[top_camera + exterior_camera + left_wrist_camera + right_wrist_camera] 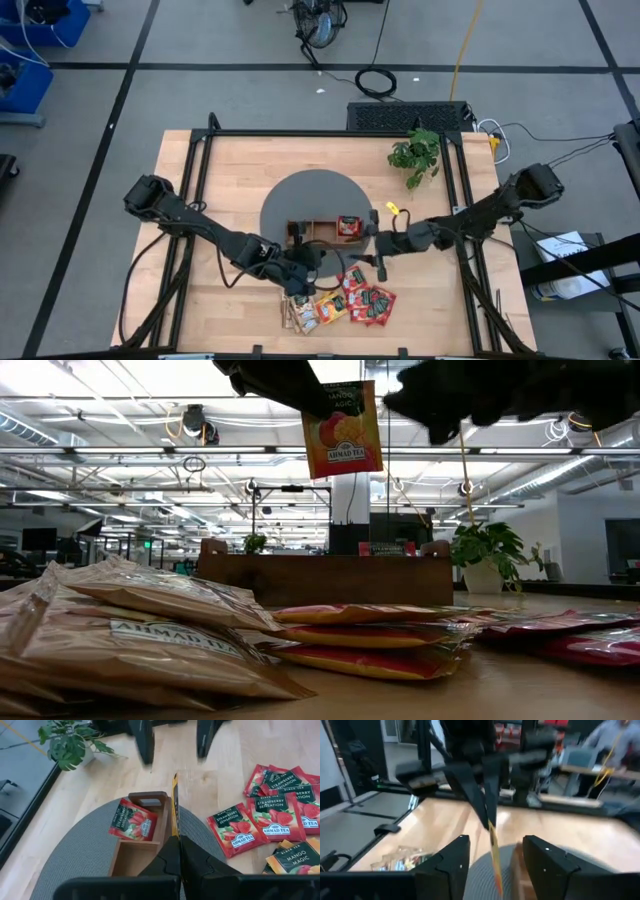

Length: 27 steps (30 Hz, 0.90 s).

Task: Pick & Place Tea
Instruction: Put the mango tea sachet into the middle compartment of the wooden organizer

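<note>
My left gripper (176,840) is shut on an orange-yellow tea sachet (342,430), held in the air over the grey round mat (300,195) beside the brown wooden tray (135,855). A red sachet (132,820) lies tilted in the tray's end compartment. My right gripper (175,740) stands open, facing the held sachet from the table's right. One finger (452,860) stands on each side of the sachet's line, and neither touches it. Several red and orange-yellow sachets (350,300) lie loose on the table near the front edge. My left gripper pinches the orange-yellow sachet between its two fingers at one edge (174,832), near an upper corner (322,398) in the low view. The sachet stands out past the fingertips edge-on and hangs below them, clear of mat and tray.
A small potted plant (415,155) stands at the table's far right. A heap of sachets (150,635) lies close before the low camera. Bare wood shows on the table's left side (190,200).
</note>
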{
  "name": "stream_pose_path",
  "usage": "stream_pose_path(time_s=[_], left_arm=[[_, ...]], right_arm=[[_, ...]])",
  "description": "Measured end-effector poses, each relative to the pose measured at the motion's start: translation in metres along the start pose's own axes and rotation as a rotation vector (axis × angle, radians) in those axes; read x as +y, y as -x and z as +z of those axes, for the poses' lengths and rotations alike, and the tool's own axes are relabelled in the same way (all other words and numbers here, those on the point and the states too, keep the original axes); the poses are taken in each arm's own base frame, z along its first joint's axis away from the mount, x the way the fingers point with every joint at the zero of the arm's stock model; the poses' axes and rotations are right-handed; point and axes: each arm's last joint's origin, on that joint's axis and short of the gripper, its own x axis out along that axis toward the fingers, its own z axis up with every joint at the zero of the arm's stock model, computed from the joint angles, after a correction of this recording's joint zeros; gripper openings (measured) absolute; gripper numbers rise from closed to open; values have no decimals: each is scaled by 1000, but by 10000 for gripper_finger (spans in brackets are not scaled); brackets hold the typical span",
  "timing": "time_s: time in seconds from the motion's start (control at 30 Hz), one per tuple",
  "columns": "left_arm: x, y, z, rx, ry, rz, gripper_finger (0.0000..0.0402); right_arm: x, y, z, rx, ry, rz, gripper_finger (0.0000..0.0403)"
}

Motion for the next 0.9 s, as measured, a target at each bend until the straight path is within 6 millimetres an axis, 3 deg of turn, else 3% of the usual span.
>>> stream_pose_path(time_s=[0.23,0.43,0.6,0.8,0.9], left_arm=[[1,0,0,0,1,2,0],[1,-1,0,0,3,3,0],[2,-1,0,2,6,5,0],[3,-2,0,3,12,8,1],[4,-3,1,4,26,12,1]], right_arm=[[-5,-21,-8,43,-3,-8,189],[-4,-29,-3,27,28,3,173],[-3,-30,-1,18,50,41,123],[-7,-31,-2,28,48,29,14],[-7,-31,-2,30,41,24,8]])
